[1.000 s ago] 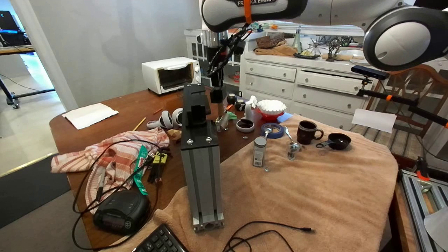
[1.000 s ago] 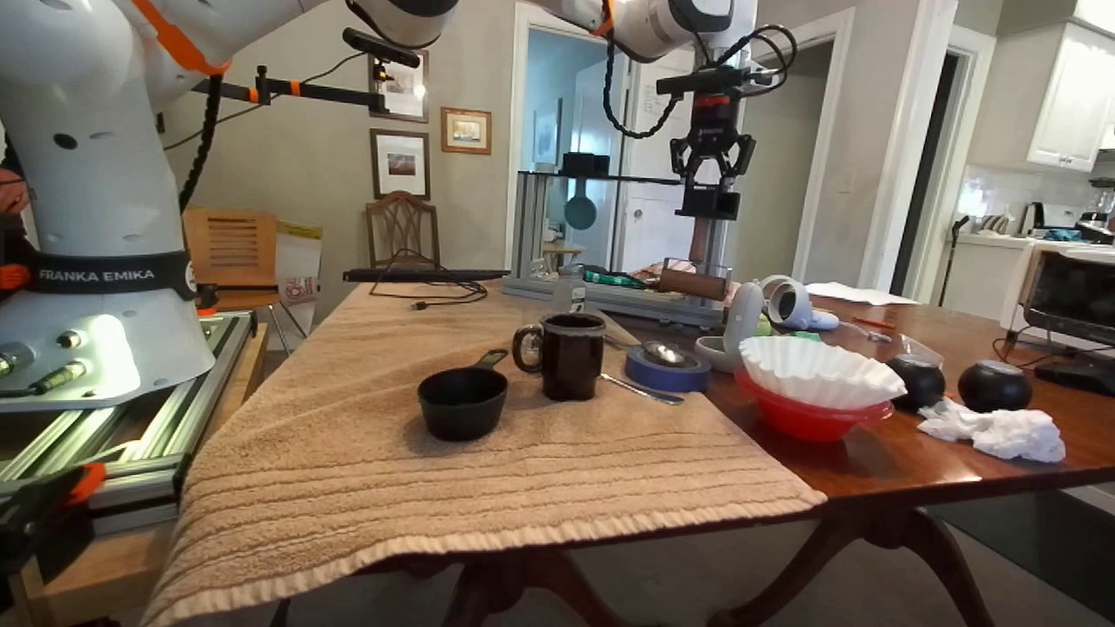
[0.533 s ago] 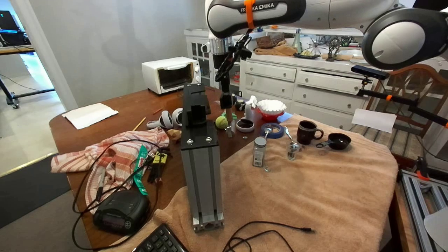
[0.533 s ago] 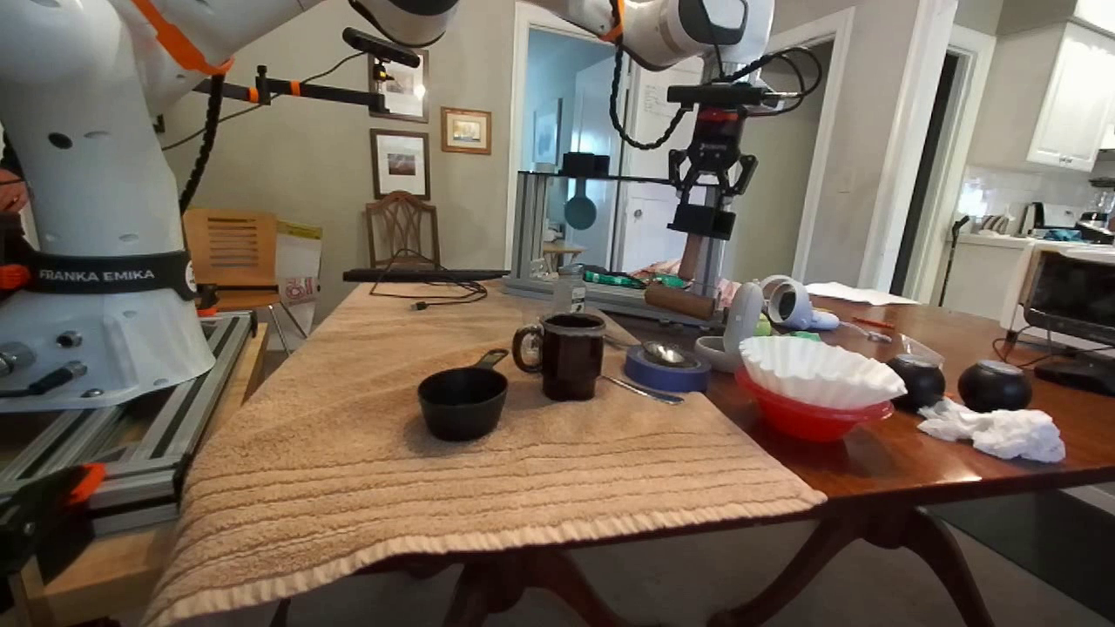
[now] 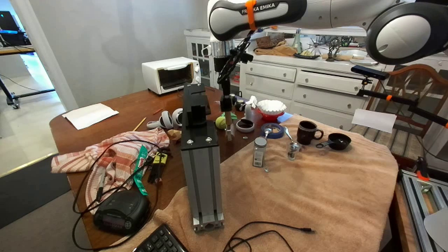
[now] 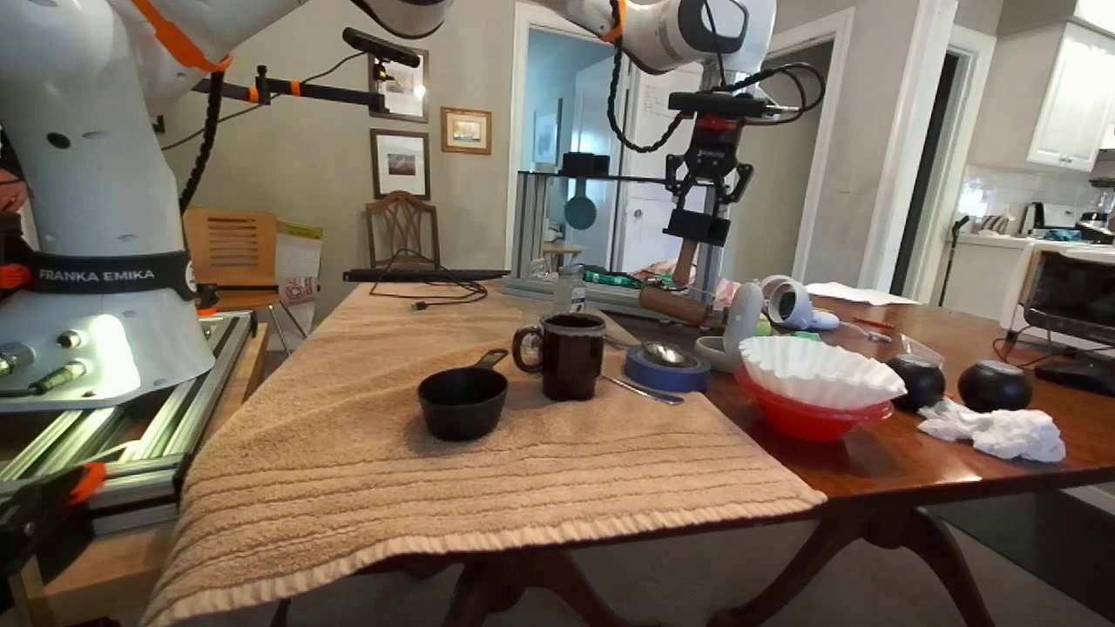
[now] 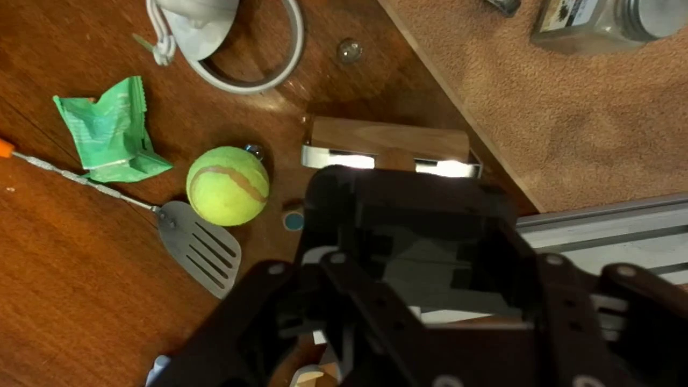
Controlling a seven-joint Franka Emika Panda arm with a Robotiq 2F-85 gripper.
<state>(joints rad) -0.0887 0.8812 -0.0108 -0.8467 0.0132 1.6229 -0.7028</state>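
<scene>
The end effector (image 6: 697, 228) grips a wooden roller (image 6: 675, 305) handle-up, centre-right in an exterior view, presumably so it can turn.

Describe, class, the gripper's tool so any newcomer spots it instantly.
In an exterior view, follow the white robot arm to its black gripper. Clamped there by its handle is a wooden hand roller; its brown, upside-down T shape sets it apart from a white VR controller nearby.

FRANKA EMIKA, white capitals on the black band (image 6: 109, 276) round the arm's base (image 6: 113, 348). Same name on forearm (image 5: 271, 16), partly hidden by orange strap (image 5: 250, 14). Jar label (image 5: 258, 158): print too small to read.
</scene>
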